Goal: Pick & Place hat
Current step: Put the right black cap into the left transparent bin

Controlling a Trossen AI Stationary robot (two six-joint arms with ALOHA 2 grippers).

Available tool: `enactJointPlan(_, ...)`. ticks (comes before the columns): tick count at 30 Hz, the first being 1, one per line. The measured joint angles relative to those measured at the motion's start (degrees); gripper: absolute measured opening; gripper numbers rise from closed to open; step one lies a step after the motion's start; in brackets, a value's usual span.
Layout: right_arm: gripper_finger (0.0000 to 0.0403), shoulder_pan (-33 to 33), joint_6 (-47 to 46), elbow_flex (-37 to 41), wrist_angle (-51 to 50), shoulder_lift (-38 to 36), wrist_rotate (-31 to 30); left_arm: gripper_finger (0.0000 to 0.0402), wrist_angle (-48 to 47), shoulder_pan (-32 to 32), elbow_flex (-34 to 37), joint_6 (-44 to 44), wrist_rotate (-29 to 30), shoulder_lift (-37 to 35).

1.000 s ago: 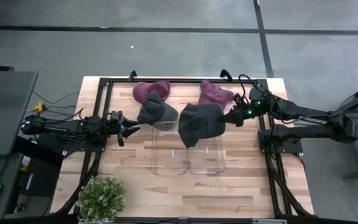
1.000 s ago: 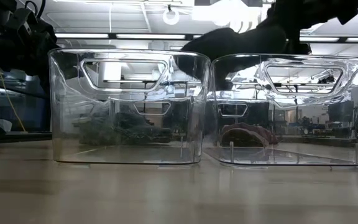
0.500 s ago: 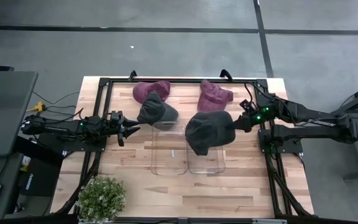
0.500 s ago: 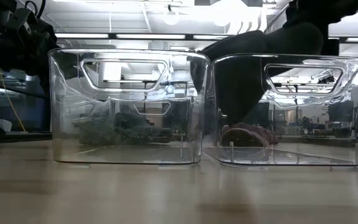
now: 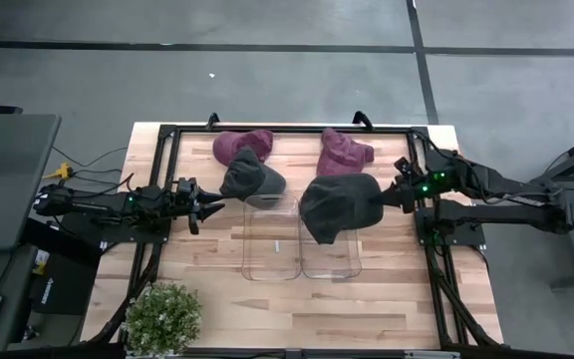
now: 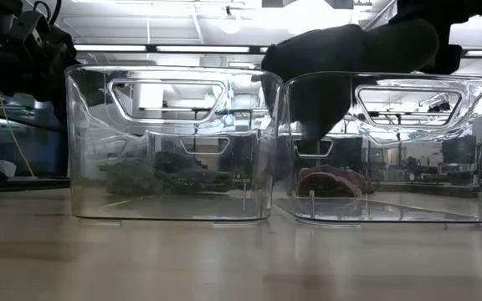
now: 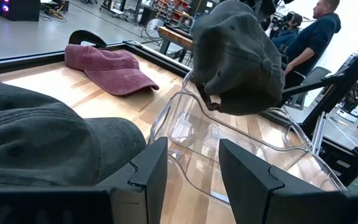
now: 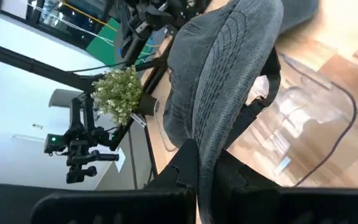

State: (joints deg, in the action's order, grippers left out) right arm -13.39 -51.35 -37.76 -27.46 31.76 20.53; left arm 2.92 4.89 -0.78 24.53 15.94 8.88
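My right gripper (image 5: 385, 197) is shut on a dark grey cap (image 5: 337, 205), carrying it over the right clear bin (image 5: 332, 261). In the low view the cap (image 6: 350, 48) hangs at that bin's rim (image 6: 392, 79), its lowest part dipping just inside. My left gripper (image 5: 214, 207) waits open near the table's left side, level, beside a second dark grey hat (image 5: 252, 178) that lies on the table at the left bin's (image 5: 270, 249) far edge. In the left wrist view my left gripper (image 7: 191, 171) has that hat (image 7: 36, 143) close beside it. My right gripper (image 8: 205, 167) pinches the cap's stitched brim (image 8: 225, 102) between its two fingers. It comes in level from the table's right side. The cap is lifted clear, its crown (image 5: 327, 209) stretching out toward the table's left above the right bin.
Two maroon caps (image 5: 242, 146) (image 5: 345, 152) lie on the table's far part. A small potted plant (image 5: 162, 315) stands at the near left corner. A black frame (image 5: 167, 135) runs around the table. A person (image 7: 319, 28) stands in the room beyond.
My right gripper has drawn back toward the table's right edge, staying shut. It has carried the cap from above the seam between the two bins to above the right bin. The cap's hanging part sits higher than half a second ago.
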Motion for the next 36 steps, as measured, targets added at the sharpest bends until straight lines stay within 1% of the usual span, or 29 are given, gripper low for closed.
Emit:
enactJointPlan(8,0.0005,0.0,1.0,0.0,2.2,-0.4,-0.7,0.0138,0.0,0.0,0.0,0.0,0.0,0.0)
enactJointPlan(14,0.0005,0.0,0.4,0.0,3.9,-0.4,-4.5,0.0138,0.0,0.0,0.0,0.0,0.0,0.0)
enactJointPlan(30,0.0005,0.0,1.2,0.0,3.7,-0.4,-4.0,0.0138,0.0,0.0,0.0,0.0,0.4,0.0)
enactJointPlan(34,0.0005,0.0,0.4,0.0,3.6,-0.4,-6.6,0.0138,0.0,0.0,0.0,0.1,0.3,0.0)
enactJointPlan(36,0.0005,0.0,0.4,0.0,3.8,-0.3,-8.3,0.0138,0.3,0.0,0.0,2.3,0.0,0.0)
